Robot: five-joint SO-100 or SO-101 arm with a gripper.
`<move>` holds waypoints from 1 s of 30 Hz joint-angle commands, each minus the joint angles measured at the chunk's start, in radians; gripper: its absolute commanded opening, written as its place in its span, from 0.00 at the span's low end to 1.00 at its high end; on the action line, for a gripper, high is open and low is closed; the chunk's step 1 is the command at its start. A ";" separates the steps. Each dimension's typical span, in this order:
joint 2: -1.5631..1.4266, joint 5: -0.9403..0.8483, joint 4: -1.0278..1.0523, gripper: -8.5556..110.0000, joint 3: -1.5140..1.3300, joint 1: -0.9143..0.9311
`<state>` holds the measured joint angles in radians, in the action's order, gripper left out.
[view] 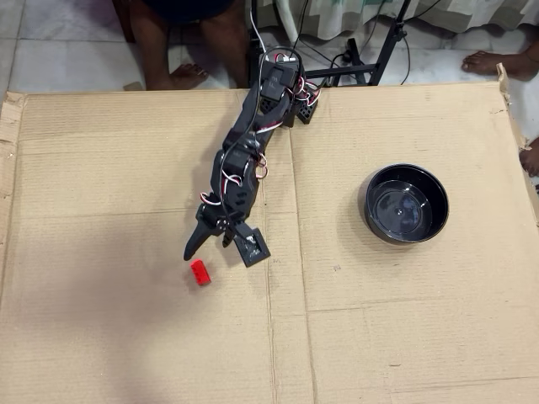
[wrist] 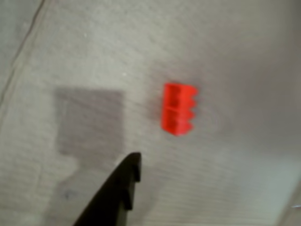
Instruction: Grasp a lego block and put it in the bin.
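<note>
The red lego block (view: pixel 200 272) lies on the cardboard, just below and in front of my gripper (view: pixel 210 249) in the overhead view. The gripper hovers over the sheet with its jaws spread and nothing between them. In the wrist view the block (wrist: pixel 178 108) sits on its own at centre right, blurred. One black finger (wrist: pixel 120 188) rises from the bottom edge to its lower left, apart from it. The black bowl, the bin (view: pixel 405 204), stands far to the right in the overhead view with nothing in it.
A large cardboard sheet (view: pixel 379 337) covers the work area, with fold creases across it. The arm's base (view: pixel 282 88) is at the sheet's back edge. People's bare feet (view: pixel 497 61) and stand legs are on the tiled floor beyond it.
</note>
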<state>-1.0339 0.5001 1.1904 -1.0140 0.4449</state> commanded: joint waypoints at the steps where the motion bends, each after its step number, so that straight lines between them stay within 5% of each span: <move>1: 0.034 0.052 -0.006 0.41 0.084 0.006; 30: 0.425 0.067 -0.020 0.40 0.413 0.032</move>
<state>-0.6075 0.5614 1.1842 -0.6519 0.4725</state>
